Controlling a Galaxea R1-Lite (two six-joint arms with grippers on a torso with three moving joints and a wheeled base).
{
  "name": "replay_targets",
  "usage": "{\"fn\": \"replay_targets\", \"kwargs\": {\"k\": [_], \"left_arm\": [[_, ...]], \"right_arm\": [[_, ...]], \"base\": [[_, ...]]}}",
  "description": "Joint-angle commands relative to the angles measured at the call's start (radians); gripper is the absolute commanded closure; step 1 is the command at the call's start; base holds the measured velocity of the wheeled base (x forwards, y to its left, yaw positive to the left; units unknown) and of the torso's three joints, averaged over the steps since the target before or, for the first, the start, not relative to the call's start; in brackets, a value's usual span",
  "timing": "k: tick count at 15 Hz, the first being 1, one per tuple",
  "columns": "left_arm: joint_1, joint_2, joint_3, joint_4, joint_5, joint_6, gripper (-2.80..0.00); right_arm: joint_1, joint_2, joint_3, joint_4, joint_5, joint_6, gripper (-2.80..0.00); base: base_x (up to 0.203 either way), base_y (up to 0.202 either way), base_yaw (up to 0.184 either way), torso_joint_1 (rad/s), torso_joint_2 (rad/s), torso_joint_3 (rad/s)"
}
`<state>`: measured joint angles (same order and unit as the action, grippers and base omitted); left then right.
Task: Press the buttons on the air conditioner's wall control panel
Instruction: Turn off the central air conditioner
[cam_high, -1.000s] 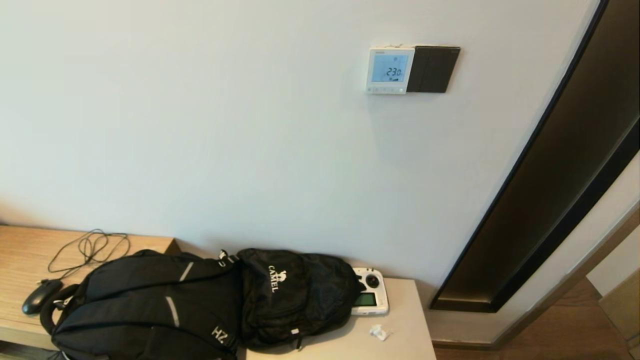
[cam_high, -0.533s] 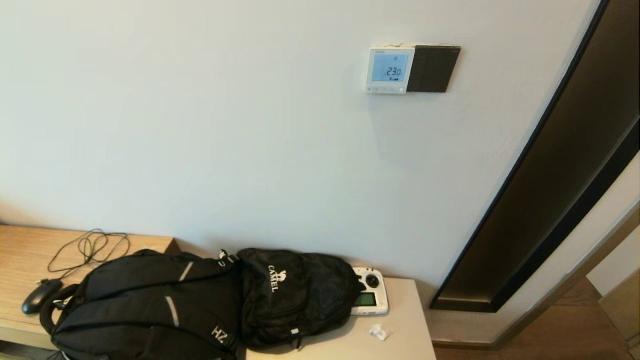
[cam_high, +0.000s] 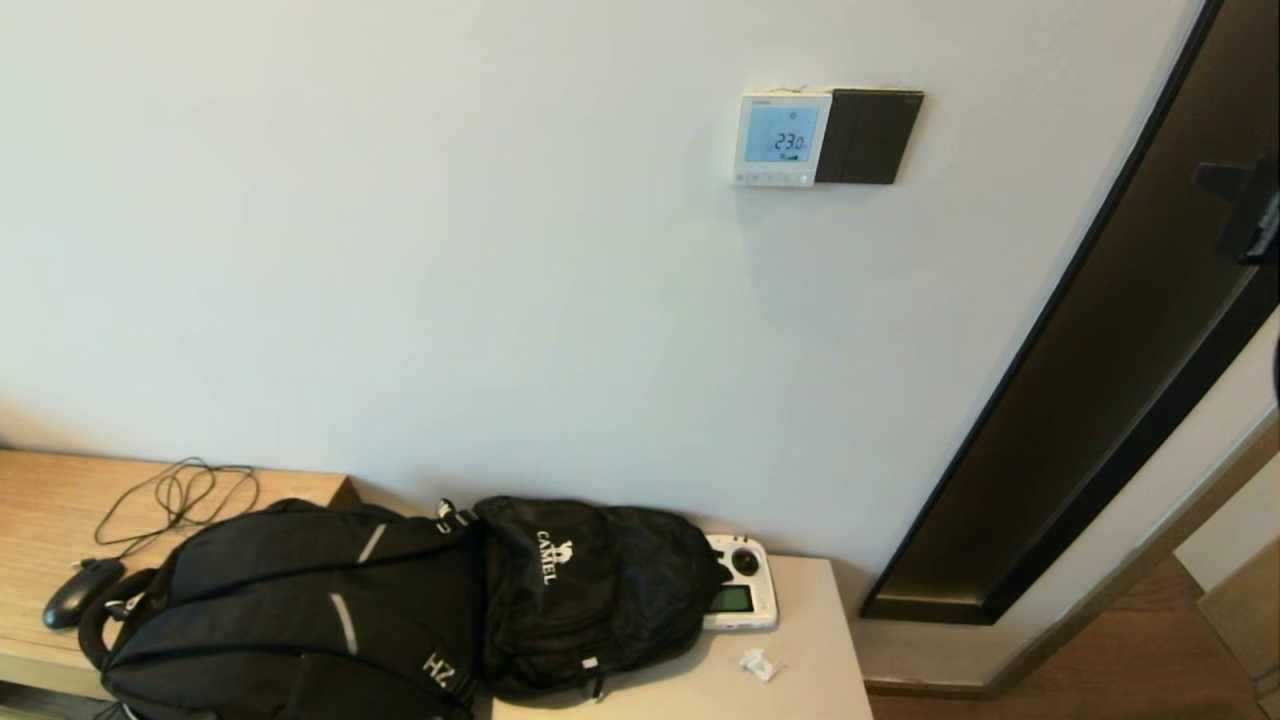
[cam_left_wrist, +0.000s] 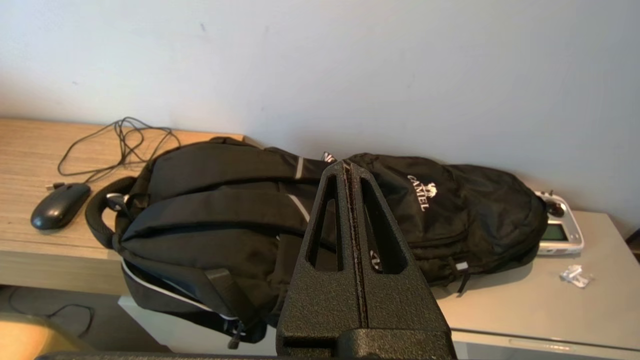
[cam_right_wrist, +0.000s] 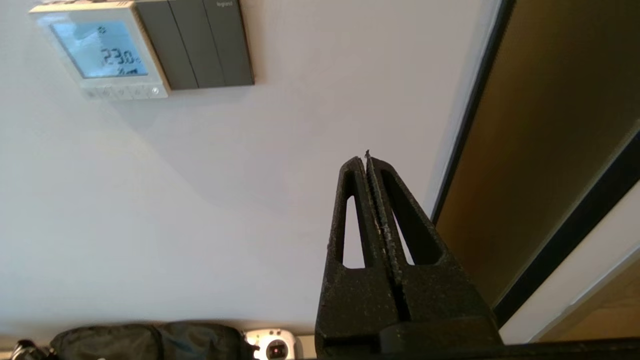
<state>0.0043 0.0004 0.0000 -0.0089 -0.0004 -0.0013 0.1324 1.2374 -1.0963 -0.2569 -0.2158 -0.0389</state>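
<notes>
My right claw (cam_right_wrist: 367, 156), pressed closed and mostly cut off in my head view, sits well apart from the control panel (cam_right_wrist: 100, 50), its buttons (cam_right_wrist: 121, 92) barely legible.

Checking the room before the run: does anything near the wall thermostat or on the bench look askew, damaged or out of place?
Only small things: a crumpled white scrap lies loose on the grey bench top, beside the white handheld controller. The white square thermostat hangs straight, screen lit.

The white square wall control panel (cam_high: 781, 138) shows "23.0" in dark digits on its lit blue screen. The smaller black fabric backpack (cam_high: 590, 590), at the grey counter's back edge, carries "CAMEL" in white. The larger black backpack (cam_high: 290, 610) reads "HZ". The glossy black switch plate (cam_right_wrist: 202, 42) bears a small word, unreadable.
</notes>
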Motion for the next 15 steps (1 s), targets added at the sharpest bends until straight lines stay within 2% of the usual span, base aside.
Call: {"fn": "replay_targets", "kwargs": {"k": [1,4,6,8,12,15], "left_arm": [[0.000,-0.002,0.000,0.000,0.000,0.000,0.00],[0.000,-0.001,0.000,0.000,0.000,0.000,0.00],[0.000,-0.001,0.000,0.000,0.000,0.000,0.00],[0.000,0.000,0.000,0.000,-0.001,0.000,0.00],[0.000,0.000,0.000,0.000,0.000,0.000,0.00],[0.000,-0.002,0.000,0.000,-0.001,0.000,0.00]], "right_arm": [[0.029,0.121,-0.066,0.000,-0.021,0.001,0.00],[0.100,0.250,-0.136,-0.007,-0.077,0.021,0.00],[0.186,0.339,-0.227,-0.018,-0.128,0.053,0.00],[0.235,0.405,-0.302,-0.045,-0.160,0.077,0.00],[0.248,0.524,-0.439,-0.072,-0.159,0.081,0.00],[0.254,0.620,-0.518,-0.190,-0.165,0.068,0.00]], "base": [[0.000,0.000,0.000,0.000,0.00,0.000],[0.000,0.000,0.000,0.000,0.00,0.000],[0.000,0.000,0.000,0.000,0.00,0.000],[0.000,0.000,0.000,0.000,0.00,0.000],[0.000,0.000,0.000,0.000,0.00,0.000],[0.000,0.000,0.000,0.002,0.00,0.011]]}}
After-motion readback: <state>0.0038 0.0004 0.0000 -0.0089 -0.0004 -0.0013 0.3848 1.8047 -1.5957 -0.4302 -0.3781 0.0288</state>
